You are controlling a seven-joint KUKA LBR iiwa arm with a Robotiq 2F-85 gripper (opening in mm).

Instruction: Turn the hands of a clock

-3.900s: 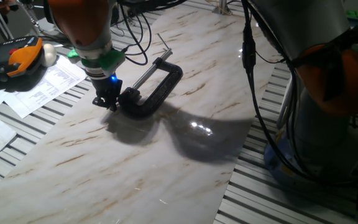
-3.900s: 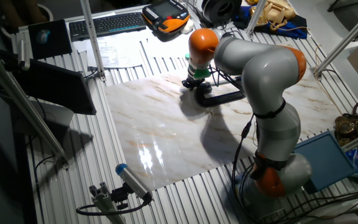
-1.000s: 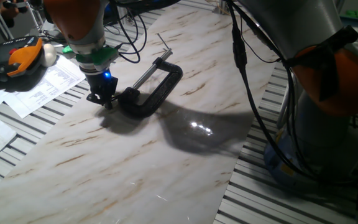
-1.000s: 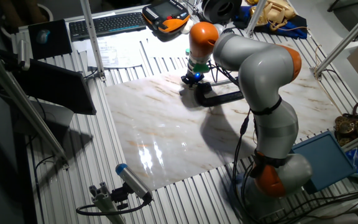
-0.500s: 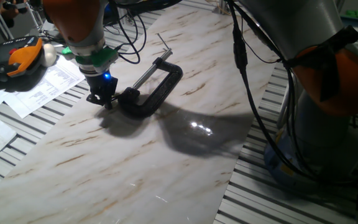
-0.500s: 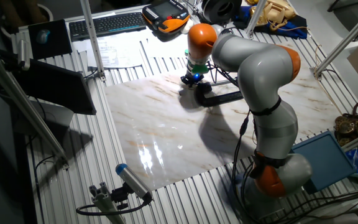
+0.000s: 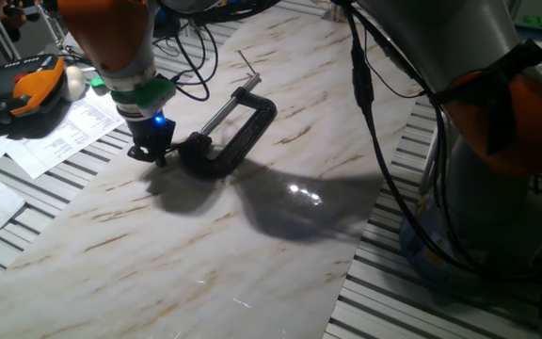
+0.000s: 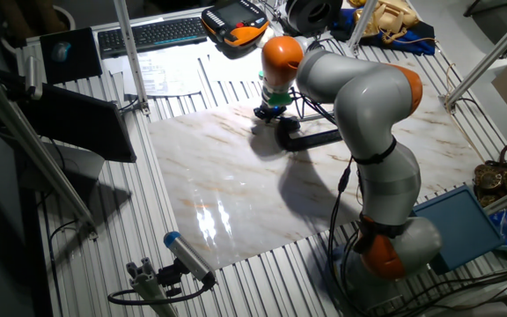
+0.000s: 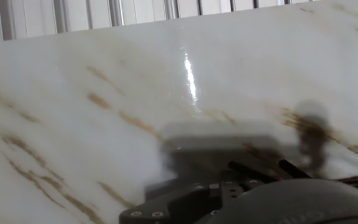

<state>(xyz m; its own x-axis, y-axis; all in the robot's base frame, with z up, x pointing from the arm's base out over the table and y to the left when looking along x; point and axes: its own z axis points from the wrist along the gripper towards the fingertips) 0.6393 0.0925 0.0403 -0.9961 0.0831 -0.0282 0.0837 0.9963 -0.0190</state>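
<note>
A black C-clamp (image 7: 238, 139) lies on the marble slab, with its own black jaw end at its near left. The clock and its hands do not show in the fixed views. In the hand view two thin dark rods (image 9: 253, 172) stick out over a dark rounded shape (image 9: 291, 198) at the bottom edge. My gripper (image 7: 151, 155) points down at the slab just left of the jaw end, close beside it. It also shows in the other fixed view (image 8: 265, 113), beside the clamp (image 8: 313, 137). Its fingertips read as one dark mass, so the jaw gap is unclear.
The clamp's long steel screw rod (image 7: 220, 113) runs toward the back. Papers (image 7: 59, 137) and an orange-black pendant (image 7: 26, 83) lie left of the slab (image 7: 252, 245). Cables (image 7: 196, 56) hang behind the gripper. The arm's base (image 7: 497, 169) stands at the right.
My gripper has shifted a little to the left, away from the jaw end, staying low over the slab. The clamp has not moved.
</note>
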